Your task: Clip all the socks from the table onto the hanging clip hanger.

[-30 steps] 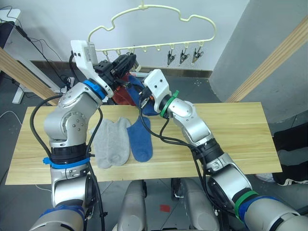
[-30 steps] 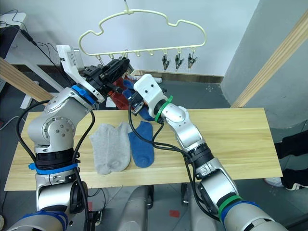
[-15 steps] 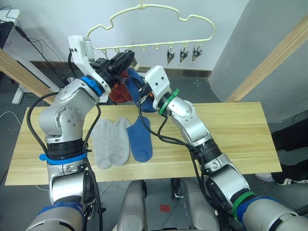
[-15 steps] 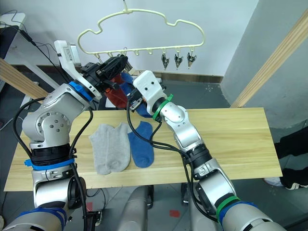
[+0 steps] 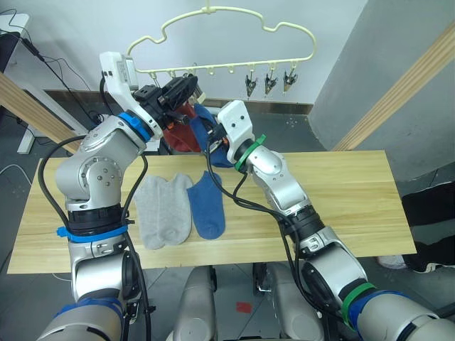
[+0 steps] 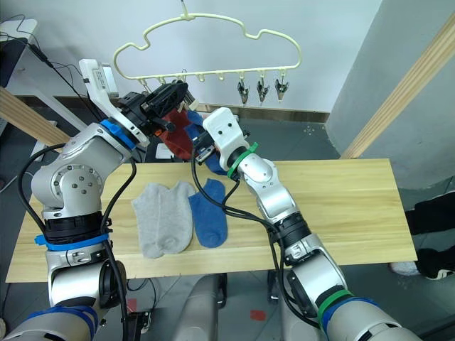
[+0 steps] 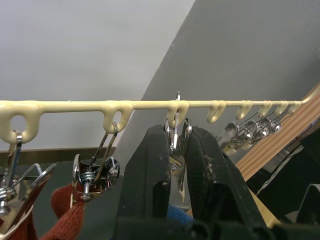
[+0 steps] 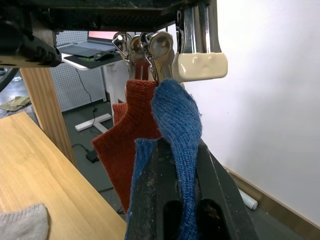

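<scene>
The pale yellow clip hanger (image 5: 220,39) hangs above the table's (image 5: 341,192) far edge. My left gripper (image 7: 175,132) is shut on one of its metal clips (image 7: 176,125), pinching it. My right gripper (image 8: 177,145) is shut on a blue sock (image 8: 175,115) and holds its top edge right under that clip's jaws. Two rust red socks (image 5: 182,133) hang from the clips beside it. On the table lie two light grey socks (image 5: 165,209), side by side, and another blue sock (image 5: 208,206).
Three bare metal clips (image 5: 271,79) hang at the hanger's right end. Slanted wooden rails stand at the right (image 5: 398,92) and the left (image 5: 35,106). The right half of the table is bare wood.
My left gripper has stayed at the hanger's clip row. My right gripper has shifted the blue sock a little at the same height. The socks on the table have not moved.
</scene>
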### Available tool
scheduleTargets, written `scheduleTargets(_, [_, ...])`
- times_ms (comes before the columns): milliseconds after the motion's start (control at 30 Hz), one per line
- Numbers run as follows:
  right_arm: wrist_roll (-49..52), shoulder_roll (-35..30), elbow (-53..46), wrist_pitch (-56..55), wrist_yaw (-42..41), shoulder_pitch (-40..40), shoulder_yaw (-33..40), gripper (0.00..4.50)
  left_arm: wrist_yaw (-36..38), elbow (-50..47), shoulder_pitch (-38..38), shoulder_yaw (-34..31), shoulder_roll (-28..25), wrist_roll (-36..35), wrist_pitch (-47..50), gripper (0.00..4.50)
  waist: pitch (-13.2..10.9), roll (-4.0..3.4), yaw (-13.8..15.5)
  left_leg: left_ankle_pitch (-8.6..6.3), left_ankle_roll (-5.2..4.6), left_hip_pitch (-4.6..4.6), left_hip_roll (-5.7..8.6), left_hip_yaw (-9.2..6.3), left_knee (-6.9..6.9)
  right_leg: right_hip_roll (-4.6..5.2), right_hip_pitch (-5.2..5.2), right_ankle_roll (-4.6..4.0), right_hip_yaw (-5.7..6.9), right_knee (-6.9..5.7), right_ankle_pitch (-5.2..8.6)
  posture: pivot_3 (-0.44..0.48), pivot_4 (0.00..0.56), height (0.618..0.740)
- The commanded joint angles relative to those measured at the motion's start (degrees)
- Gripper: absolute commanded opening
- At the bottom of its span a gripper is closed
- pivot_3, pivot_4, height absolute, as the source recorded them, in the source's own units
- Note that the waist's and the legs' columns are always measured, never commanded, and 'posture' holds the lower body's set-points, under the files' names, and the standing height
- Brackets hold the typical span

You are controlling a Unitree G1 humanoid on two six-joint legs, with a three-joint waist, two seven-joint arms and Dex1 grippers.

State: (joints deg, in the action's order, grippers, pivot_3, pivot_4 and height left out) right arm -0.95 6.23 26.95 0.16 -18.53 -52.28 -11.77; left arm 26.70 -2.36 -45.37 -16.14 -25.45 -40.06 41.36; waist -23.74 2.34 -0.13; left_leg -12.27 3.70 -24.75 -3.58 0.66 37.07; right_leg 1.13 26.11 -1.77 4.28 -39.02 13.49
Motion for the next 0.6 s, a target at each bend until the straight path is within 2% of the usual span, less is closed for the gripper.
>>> scheduleTargets(33, [0.8, 1.5, -0.6, -3.2, 0.9, -2.3, 1.4, 0.0, 0.0, -2.5, -0.4, -1.1, -0.7, -1.2, -0.3, 0.27, 0.0, 0.0, 0.0, 0.0, 0.0, 0.0, 0.0, 0.0, 0.0, 0.0, 0.0, 0.0, 0.0, 0.0, 0.0, -0.048, 0.374, 0.74])
scheduleTargets(600, [1.5, 2.7, 2.1, -5.0, 0.8, -4.6, 2.6, 0.0, 0.0, -3.4, 0.6, -1.1, -0.8, -1.5, 0.1, 0.27, 0.0, 0.0, 0.0, 0.0, 0.0, 0.0, 0.0, 0.0, 0.0, 0.01, 0.0, -0.01, 0.0, 0.0, 0.0, -0.039, 0.374, 0.74])
